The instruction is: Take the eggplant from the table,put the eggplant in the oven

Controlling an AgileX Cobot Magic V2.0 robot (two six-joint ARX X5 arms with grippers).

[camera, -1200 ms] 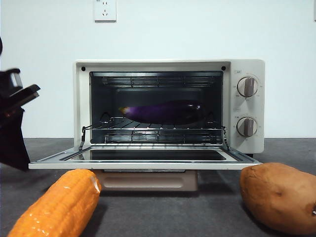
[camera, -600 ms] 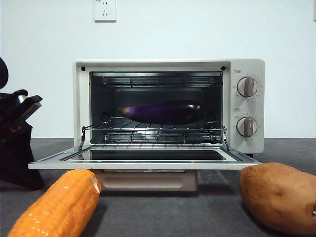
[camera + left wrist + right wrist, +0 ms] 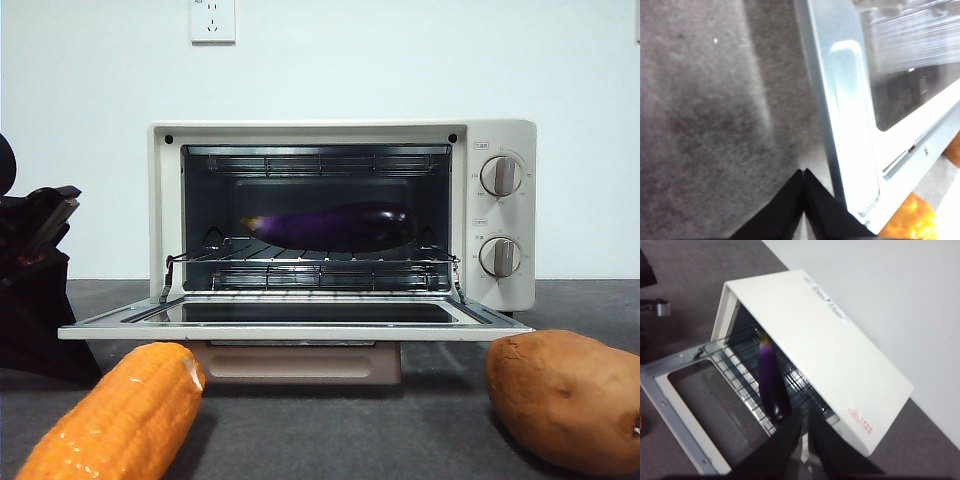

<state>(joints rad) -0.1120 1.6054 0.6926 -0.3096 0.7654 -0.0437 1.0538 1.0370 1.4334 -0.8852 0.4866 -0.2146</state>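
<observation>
The glossy dark purple eggplant (image 3: 328, 226) lies on the wire rack inside the cream boxy toaster oven (image 3: 500, 215), placing looks done, both the left gripper (image 3: 803, 176) at the door's nine o'clock and the right gripper (image 3: 805, 416) pressed together, empty, next shutting the drop-down door (image 3: 290, 322).

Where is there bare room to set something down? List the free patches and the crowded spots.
Free: the table between the corn cob and the sweet potato, in front of the oven; the lowered door's glass panel. Crowded: the oven rack under the eggplant; the table's left edge, where the left gripper, shut, sits beside the door.
</observation>
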